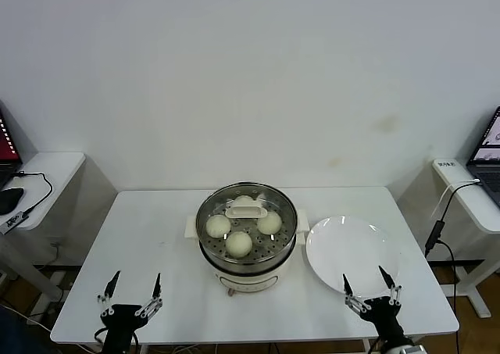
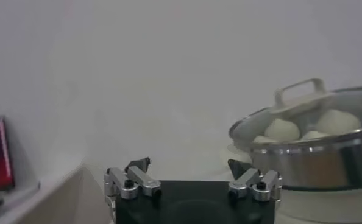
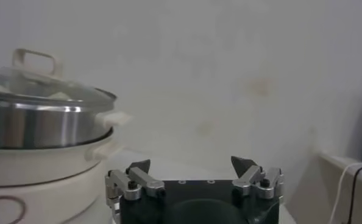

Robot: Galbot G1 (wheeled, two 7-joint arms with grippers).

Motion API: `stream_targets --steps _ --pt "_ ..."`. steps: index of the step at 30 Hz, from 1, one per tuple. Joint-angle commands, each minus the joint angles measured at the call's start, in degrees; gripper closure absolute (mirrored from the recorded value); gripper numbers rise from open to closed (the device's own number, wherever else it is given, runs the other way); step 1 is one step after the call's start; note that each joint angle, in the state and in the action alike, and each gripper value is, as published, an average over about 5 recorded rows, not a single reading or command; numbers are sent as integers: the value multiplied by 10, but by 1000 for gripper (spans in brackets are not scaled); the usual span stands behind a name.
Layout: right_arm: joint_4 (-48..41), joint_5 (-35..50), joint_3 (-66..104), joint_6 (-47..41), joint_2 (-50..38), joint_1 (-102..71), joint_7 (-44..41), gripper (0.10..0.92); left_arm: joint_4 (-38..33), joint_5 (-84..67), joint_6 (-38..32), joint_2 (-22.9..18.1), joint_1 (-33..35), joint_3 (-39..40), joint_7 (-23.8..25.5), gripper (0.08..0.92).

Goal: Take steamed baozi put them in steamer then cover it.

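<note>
Desk: white, it carries the steamer at its middle and a plate to the right of it.
Steamer: shiny steel pot on a white base, standing at the desk's middle, closed by the lid.
Lid: clear glass with a metal rim, it sits flat on the steamer, its cream handle at the centre.
Plate: white and flat, just beside the steamer on its right side, nothing lies on it.
Buns: four pale round buns show through the glass, lying on the tray inside the steamer; the fourth is partly hidden by the handle.
Left pincer: at the near left edge of the desk, fingers wide apart, holding nothing.
Right pincer: at the near edge of the plate, fingers wide apart, holding nothing.
</note>
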Motion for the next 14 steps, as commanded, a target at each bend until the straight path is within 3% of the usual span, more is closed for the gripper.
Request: stream_targets --steps 1,14 --pt "7 15 -11 -5 -8 -27 -1 203 31 -104 -53 -7 39 -29 -16 177" --pt "5 10 -15 -10 -4 -27 3 203 41 -90 -41 -3 26 -28 -24 177"
